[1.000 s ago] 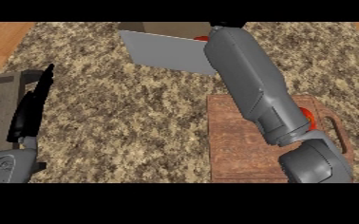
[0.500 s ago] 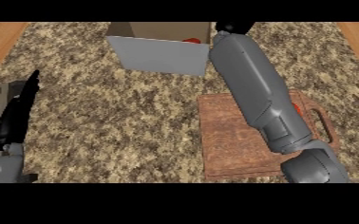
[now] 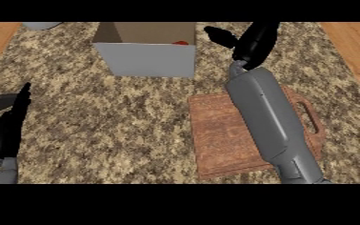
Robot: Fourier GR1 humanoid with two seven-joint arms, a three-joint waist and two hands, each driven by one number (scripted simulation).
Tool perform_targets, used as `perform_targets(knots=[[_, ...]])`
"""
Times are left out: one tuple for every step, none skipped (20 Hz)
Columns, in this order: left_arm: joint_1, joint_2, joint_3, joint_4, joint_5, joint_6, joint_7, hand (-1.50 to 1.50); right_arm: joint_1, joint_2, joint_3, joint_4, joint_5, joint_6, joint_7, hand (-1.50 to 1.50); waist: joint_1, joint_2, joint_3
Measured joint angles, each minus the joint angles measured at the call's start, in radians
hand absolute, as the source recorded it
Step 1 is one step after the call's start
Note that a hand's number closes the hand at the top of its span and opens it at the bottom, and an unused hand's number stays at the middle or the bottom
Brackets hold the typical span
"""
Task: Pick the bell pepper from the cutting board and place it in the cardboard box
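Already the pepper (image 3: 182,43) shows as a red sliver inside the box (image 3: 146,59) at twelve o'clock. Right hand (image 3: 255,42), at one o'clock beside it, is open and empty, likely released. Left hand (image 3: 14,124) rests open at nine o'clock. Board (image 3: 224,136) still holds a red item.

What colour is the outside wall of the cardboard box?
The cardboard box has a light grey outer wall and a tan inside, as the head view shows.
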Motion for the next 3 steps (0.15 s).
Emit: perform_targets(knots=[[0.004,-0.003,-0.001,-0.004,0.0,0.0,0.001,0.0,0.043,-0.005,0.015,-0.058,0.004,0.021,0.013,-1.5,-0.003,-0.001,0.0],[0.006,-0.002,0.0,-0.012,0.001,-0.001,0.008,0.0,0.085,-0.01,0.031,-0.116,0.007,0.047,0.027,-1.5,-0.006,-0.001,0.0],[0.013,-0.002,0.003,-0.018,0.002,0.001,0.01,0.0,0.126,-0.015,0.048,-0.172,0.015,0.076,0.041,-1.5,-0.009,-0.002,0.0]])
